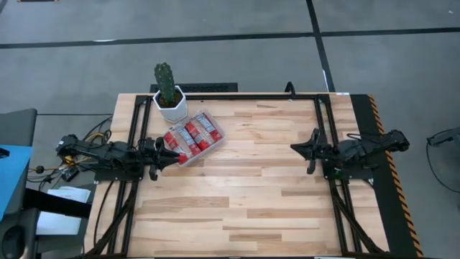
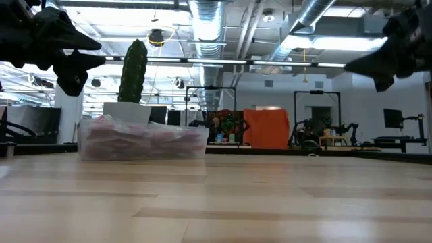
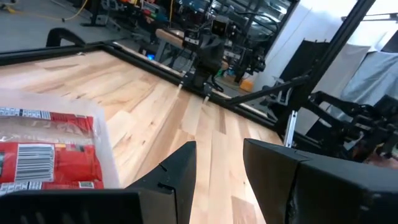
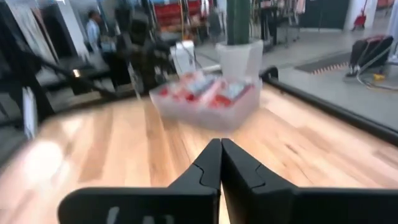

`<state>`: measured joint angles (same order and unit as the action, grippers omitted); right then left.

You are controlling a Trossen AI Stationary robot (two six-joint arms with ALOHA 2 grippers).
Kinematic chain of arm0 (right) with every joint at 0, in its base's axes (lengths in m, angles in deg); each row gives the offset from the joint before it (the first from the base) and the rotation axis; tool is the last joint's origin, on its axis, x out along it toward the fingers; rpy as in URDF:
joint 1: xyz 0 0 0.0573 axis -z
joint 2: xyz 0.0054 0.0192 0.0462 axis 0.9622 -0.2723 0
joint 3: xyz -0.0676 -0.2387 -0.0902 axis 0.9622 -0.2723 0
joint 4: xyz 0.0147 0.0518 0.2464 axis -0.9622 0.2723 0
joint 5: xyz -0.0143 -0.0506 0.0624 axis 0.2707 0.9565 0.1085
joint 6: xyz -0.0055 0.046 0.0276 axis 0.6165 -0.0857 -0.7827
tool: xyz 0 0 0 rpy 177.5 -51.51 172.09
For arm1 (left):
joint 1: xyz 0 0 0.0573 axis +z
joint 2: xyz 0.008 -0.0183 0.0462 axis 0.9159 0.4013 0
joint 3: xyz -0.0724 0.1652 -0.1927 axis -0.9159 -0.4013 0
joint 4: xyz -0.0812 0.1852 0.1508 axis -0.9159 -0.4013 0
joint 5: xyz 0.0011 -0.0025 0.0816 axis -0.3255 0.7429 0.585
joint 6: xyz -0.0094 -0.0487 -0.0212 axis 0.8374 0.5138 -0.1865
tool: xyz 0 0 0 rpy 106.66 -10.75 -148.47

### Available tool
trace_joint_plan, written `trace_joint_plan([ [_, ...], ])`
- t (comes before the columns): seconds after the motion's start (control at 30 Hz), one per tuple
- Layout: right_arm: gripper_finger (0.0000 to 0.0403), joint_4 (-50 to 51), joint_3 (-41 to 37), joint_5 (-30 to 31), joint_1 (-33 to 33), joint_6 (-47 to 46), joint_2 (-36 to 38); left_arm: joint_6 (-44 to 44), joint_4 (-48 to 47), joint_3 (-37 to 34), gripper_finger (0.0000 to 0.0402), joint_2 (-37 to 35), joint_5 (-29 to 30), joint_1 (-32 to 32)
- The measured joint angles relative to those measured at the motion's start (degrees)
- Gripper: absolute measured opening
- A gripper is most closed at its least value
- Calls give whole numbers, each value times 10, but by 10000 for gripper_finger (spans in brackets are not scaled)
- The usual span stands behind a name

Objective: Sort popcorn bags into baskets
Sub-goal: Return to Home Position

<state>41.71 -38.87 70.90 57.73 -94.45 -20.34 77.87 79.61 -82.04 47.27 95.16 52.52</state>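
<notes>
Lying in the far left part of the light wooden bench (image 1: 237, 187), the clear shallow rectangular plastic tray (image 1: 220, 134) is turned diagonally to the bench edges. The flat red popcorn bags (image 1: 192, 137) with white panels are packed in it side by side, and I cannot count them with certainty. All the bags that show are inside this tray. Just behind it, close to the far edge, stands a green cactus (image 1: 164, 78) in a white hexagonal pot (image 1: 172, 108); if the pot touches the tray wall, I cannot tell. The left gripper (image 1: 175, 155) reaches in from the left edge and points toward the right edge, with its tips over the corner of the tray that is nearest to the front left. In the low view it hangs well above the wood, higher than the tray rim and about level with the top of the cactus. Its jaws stand apart with a clear gap and hold nothing; the left wrist view shows the two dark fingers (image 3: 177, 171) separated, with one bag and its barcode close beside them. The right gripper (image 1: 295, 147) is at the right side of the bench, well apart from the tray, pointing toward the left edge and raised above the wood. Its jaws are pressed together, nothing between them.
</notes>
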Motion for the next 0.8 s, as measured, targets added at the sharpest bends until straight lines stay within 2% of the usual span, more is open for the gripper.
trace_joint_plan([
  [0.13, 28, 47, 3, 0, 0, 0, 0, 0, 0, 0, 120, 0, 0, 0],
  [0.43, 36, 49, 3, 1, 0, 0, 0, 0, 0, 0, 120, 0, 2, 0],
  [0.8, 27, 50, 3, 1, 0, -1, 0, 0, 0, -1, 120, 0, 2, 0],
])
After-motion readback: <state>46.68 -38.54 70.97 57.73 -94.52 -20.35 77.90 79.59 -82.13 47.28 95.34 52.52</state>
